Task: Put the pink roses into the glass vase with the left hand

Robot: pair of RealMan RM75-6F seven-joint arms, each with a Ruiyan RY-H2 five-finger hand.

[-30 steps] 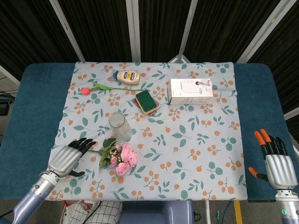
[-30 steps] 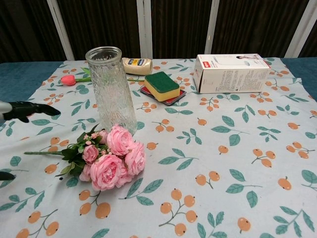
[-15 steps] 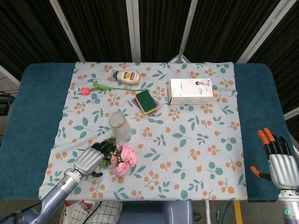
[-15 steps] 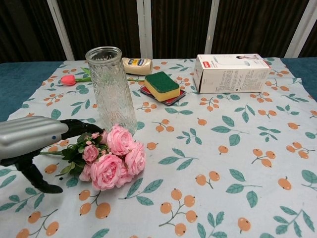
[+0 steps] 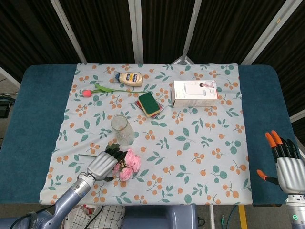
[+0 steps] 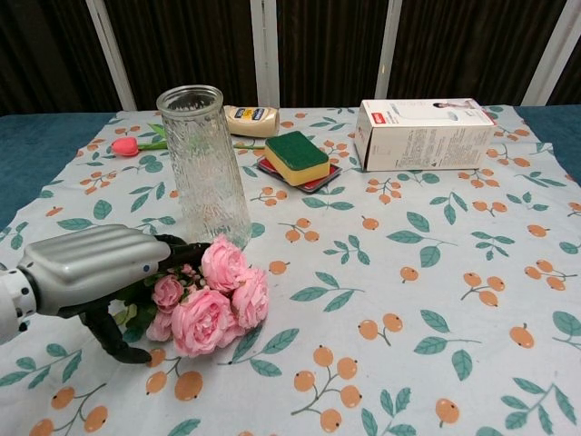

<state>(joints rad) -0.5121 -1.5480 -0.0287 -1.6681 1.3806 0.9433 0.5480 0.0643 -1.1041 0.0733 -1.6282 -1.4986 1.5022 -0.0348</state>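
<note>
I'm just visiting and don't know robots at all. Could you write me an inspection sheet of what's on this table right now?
Surface: floral tablecloth over a blue table.
Job's things: pink roses lying beside the upright, empty glass vase.
Clutter: sponge on a red pad, white box, squeeze bottle, single tulip.
Robot hands: left robot hand over the rose stems, grasp unclear; right robot hand at the table edge, holding nothing.
Cables: nothing seen on the table.
Surroundings: dark curtain with pale poles.

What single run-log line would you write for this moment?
left hand: over pink roses' stems, grip unclear | glass vase: upright, empty | right hand: idle, open
</note>
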